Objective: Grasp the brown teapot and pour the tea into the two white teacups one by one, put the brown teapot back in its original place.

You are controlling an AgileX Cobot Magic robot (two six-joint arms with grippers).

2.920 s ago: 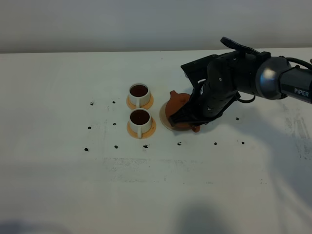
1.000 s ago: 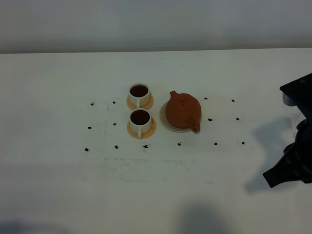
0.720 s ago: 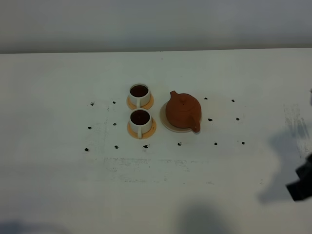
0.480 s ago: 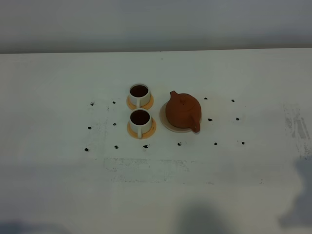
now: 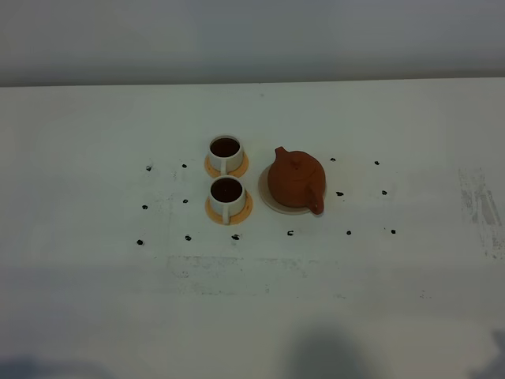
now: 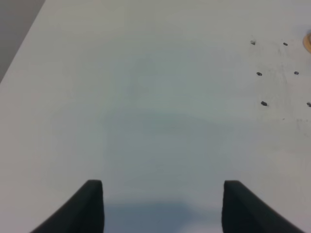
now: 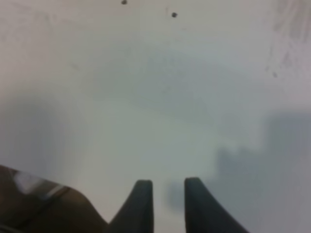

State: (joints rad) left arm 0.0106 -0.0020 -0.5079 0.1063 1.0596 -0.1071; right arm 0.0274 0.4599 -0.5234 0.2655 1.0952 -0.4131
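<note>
The brown teapot [image 5: 295, 180] stands upright on the cream-white disc coaster [image 5: 269, 201], spout toward the cups. The two white teacups [image 5: 226, 151] [image 5: 227, 194] sit left of it, each on an orange coaster, both holding dark tea. Neither arm shows in the exterior high view. My left gripper [image 6: 163, 204] is open and empty over bare white table. My right gripper [image 7: 165, 194] has its fingers drawn close with only a narrow gap, holds nothing, and hangs over bare table.
Small black dot marks [image 5: 348, 233] ring the cups and teapot on the white table [image 5: 95, 276]. Some dots show in the left wrist view [image 6: 263, 103] and in the right wrist view [image 7: 174, 14]. A scuffed patch [image 5: 481, 209] lies at the table's right.
My right arm let go of the teapot on its coaster, drew back to the lower right and left the exterior view. Teapot and cups have stayed in place.
</note>
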